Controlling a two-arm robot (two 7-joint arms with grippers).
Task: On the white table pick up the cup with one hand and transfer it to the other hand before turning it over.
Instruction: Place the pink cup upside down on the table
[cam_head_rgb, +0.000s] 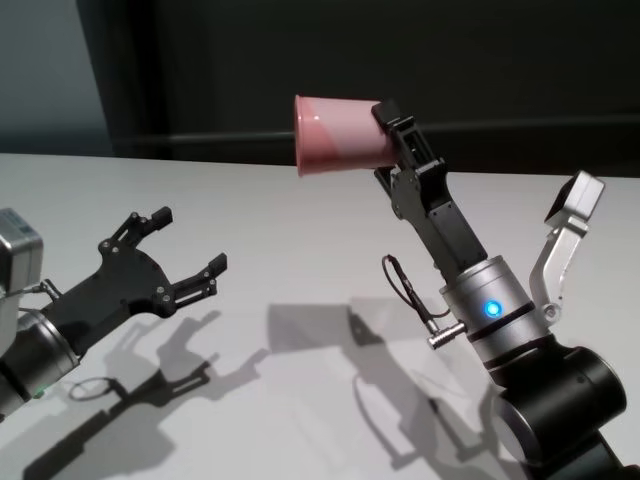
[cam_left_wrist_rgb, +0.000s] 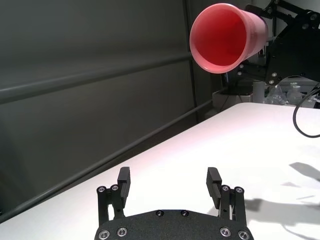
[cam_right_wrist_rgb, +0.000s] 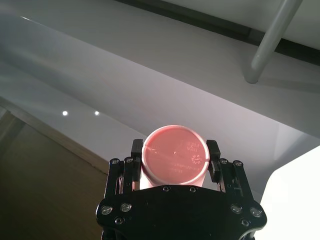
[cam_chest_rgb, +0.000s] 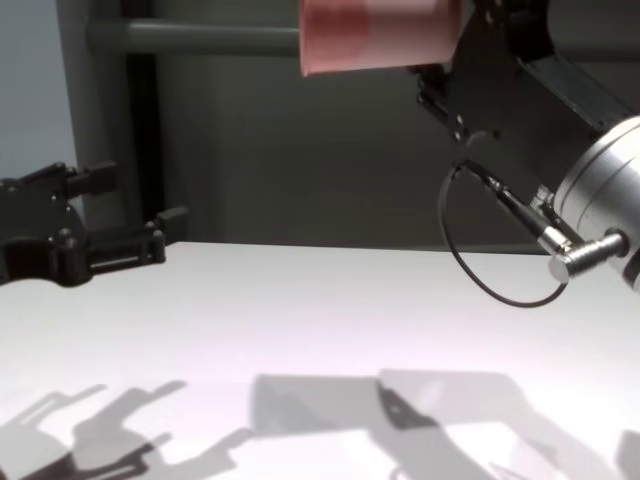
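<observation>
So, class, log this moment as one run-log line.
phase: handover pending | right gripper: shut on cup, held sideways above white table, mouth toward left | left gripper: open, low, empty

One cup (cam_head_rgb: 340, 135) is showing above one white table (cam_head_rgb: 300, 220), with two grippers appearing: the right gripper (cam_head_rgb: 385, 125) and the left gripper (cam_head_rgb: 185, 245).

Dark panelled wall (cam_head_rgb: 300, 60) with a horizontal rail (cam_left_wrist_rgb: 90, 80); clear bottles (cam_left_wrist_rgb: 292, 95) beyond.
</observation>
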